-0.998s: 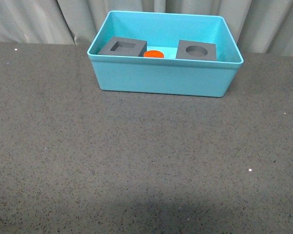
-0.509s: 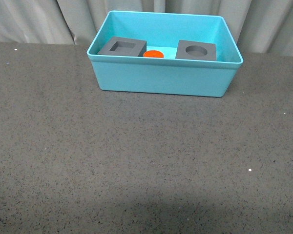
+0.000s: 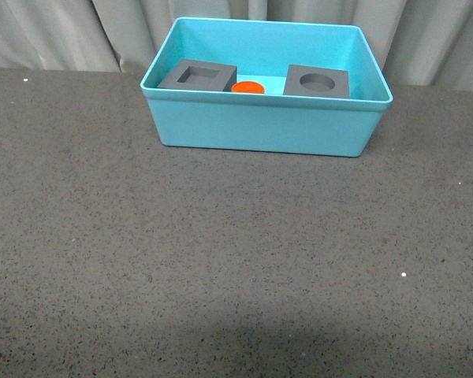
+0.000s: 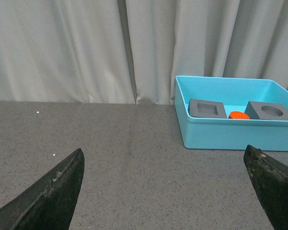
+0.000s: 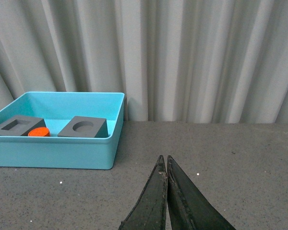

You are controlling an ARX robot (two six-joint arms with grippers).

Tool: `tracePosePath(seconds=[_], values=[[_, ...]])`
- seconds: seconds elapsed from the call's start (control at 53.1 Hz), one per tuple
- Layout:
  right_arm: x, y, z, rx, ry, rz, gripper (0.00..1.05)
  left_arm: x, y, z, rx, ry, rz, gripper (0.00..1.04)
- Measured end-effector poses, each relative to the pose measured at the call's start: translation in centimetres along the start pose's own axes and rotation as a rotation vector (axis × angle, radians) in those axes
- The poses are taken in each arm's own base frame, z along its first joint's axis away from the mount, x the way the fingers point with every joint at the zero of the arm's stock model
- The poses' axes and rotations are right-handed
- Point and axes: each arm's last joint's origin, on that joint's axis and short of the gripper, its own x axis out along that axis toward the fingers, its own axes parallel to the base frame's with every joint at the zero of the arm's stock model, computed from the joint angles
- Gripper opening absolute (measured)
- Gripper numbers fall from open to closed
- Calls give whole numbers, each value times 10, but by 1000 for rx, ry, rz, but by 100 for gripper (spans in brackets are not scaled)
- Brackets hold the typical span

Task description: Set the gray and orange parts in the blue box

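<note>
The blue box [image 3: 260,126] stands at the far middle of the dark table. Inside it lie the gray cube with a square recess [image 3: 197,75] at the left, the orange cylinder [image 3: 248,87] in the middle and the gray cube with a round recess [image 3: 317,81] at the right. Neither arm shows in the front view. My left gripper [image 4: 163,155] is open and empty over bare table, well short of the box [image 4: 240,134]. My right gripper [image 5: 164,160] is shut and empty, apart from the box [image 5: 53,153], whose cubes and cylinder [image 5: 38,132] show inside.
A gray pleated curtain [image 3: 63,31] hangs behind the table's far edge. The speckled dark tabletop [image 3: 221,260] stretches in front of the box.
</note>
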Motion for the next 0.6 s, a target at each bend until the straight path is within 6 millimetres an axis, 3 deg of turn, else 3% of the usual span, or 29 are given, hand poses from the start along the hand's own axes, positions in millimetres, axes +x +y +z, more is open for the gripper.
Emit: tracePosePath(seconds=[0.264,0.396,0.603], values=[[-11,0,-3,0,6,2,0,0,0,0,0,0,0,98],[-11,0,-3,-1,6,2,30,0,0,0,0,0,0,98],[-11,0,-3,-1,6,2,65,0,0,0,0,0,0,98]])
